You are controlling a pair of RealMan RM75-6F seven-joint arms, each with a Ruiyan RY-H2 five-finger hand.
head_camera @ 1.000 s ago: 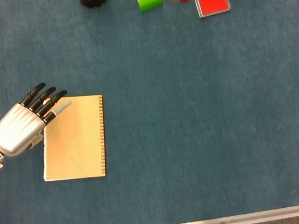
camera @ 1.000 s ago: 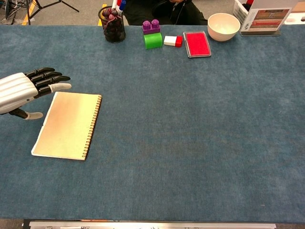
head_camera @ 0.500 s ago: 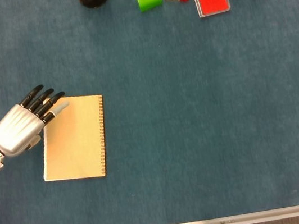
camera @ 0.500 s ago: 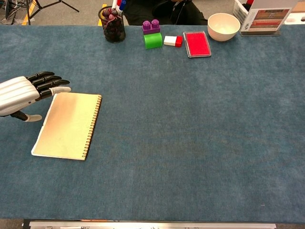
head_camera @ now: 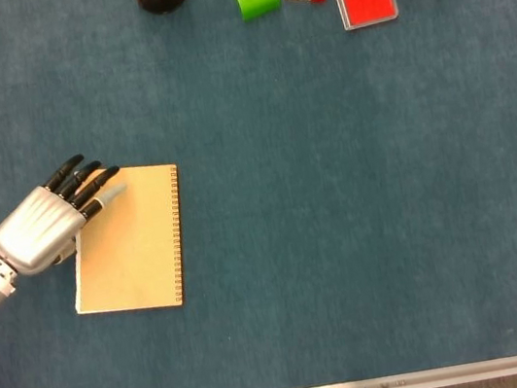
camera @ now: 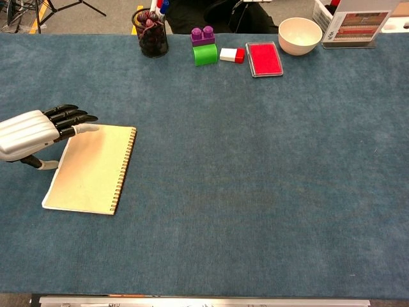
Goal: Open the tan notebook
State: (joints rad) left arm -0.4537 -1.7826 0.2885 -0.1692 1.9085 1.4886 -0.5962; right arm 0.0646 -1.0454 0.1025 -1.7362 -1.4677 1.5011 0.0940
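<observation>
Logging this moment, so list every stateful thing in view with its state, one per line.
tan notebook: closed, flat on the table, spiral binding on its right edge.
left hand: holds nothing, fingers stretched over the notebook's upper left corner.
white bowl: upright.
pen cup: upright, holding pens.

Even, bright overhead light in both views; colours read clearly. Shadows soft and short: a faint one under the left hand [camera: 29,135] onto the table [camera: 255,166], a thin one along the near edge of the notebook [camera: 89,169]. Silver hand shell shows mild sheen, no blown glare. White bowl [camera: 300,33] at far right nearly washed out. Focus sharp throughout; no motion blur. Chest view bows slightly at the far edge.
</observation>
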